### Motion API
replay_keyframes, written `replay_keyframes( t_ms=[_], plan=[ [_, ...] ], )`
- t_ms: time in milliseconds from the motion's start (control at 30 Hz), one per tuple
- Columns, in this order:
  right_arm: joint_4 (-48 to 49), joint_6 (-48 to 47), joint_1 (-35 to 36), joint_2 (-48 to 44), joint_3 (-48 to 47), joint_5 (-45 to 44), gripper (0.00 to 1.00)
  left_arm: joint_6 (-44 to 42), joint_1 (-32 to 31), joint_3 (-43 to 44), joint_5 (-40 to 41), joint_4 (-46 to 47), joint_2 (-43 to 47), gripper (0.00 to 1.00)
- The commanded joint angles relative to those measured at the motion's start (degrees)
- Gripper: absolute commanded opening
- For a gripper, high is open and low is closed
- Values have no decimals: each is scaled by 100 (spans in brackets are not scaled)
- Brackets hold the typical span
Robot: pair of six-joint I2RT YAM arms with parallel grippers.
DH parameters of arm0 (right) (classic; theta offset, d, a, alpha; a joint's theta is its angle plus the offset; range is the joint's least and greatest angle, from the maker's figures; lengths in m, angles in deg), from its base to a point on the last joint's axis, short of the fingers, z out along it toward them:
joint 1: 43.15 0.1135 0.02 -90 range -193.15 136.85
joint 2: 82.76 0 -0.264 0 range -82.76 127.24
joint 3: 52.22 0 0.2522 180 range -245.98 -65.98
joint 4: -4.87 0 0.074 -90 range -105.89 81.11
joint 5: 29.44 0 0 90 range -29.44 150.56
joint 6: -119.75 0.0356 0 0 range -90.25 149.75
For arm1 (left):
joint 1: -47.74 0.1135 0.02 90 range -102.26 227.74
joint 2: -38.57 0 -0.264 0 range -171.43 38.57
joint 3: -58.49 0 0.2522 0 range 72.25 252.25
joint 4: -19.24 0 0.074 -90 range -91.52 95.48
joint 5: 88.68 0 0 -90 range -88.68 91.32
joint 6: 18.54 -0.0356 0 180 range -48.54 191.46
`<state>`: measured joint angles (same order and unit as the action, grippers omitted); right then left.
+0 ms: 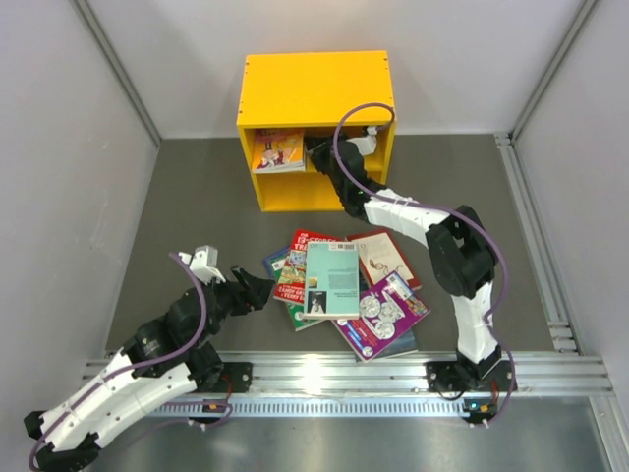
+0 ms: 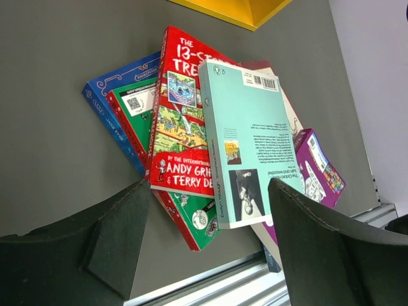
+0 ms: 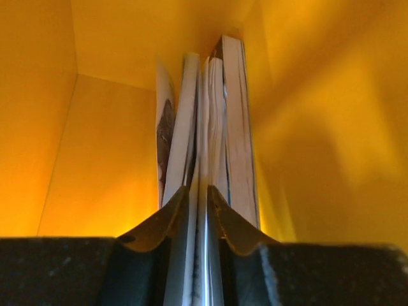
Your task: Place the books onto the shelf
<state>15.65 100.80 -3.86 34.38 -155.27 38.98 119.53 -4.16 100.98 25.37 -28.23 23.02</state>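
"While the left gripper (image 2: 209, 185) hangs wide open over the loose books (image 1: 334, 280), where's the right gripper (image 3: 199, 197)?"

"Inside the shelf (image 1: 314, 93), upper compartment, fingers (image 3: 159, 226) narrowly flanking a book (image 3: 205, 127) lying flat; whether they grip it, I can't tell."

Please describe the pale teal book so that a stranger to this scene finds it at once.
Find the yellow shelf at the far side of the table; before it, books lie fanned in a pile. The pale teal book lies on top, back cover up. Only it is plain, with a barcode and a small black-and-white photo.
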Motion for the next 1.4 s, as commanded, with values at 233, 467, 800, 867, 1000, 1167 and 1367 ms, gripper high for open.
replay_keyframes(
  t_ms=[233, 467, 800, 867, 1000, 1167, 1367],
  plan=[
    [-537, -433, 149, -938, 527, -267, 26, -9, -13, -8, 82, 93, -62, 79],
    [-1046, -1118, 141, -1947, 1185, -838, 37, -9, -13, 10, 108, 225, -211, 79],
    [-1724, -2252, 237, -4145, 3619, -280, 64, 53, -13, -341, -286, 1075, -764, 78],
    [-1733, -2384, 220, -4426, 4164, 283, 78, 132, -22, -447, -479, 1357, -1037, 77],
    [-1558, -2280, 220, -4569, 4824, 1803, 82, 272, -22, -737, -700, 2148, -1546, 77],
    [-1074, -1902, 272, -4762, 5844, 2123, 82, 396, -13, -720, -858, 2851, -2320, 76],
    [-496, -1674, 299, -4534, 6380, 2492, 81, 527, -13, -720, -1078, 3318, -3023, 74]
  ],
)
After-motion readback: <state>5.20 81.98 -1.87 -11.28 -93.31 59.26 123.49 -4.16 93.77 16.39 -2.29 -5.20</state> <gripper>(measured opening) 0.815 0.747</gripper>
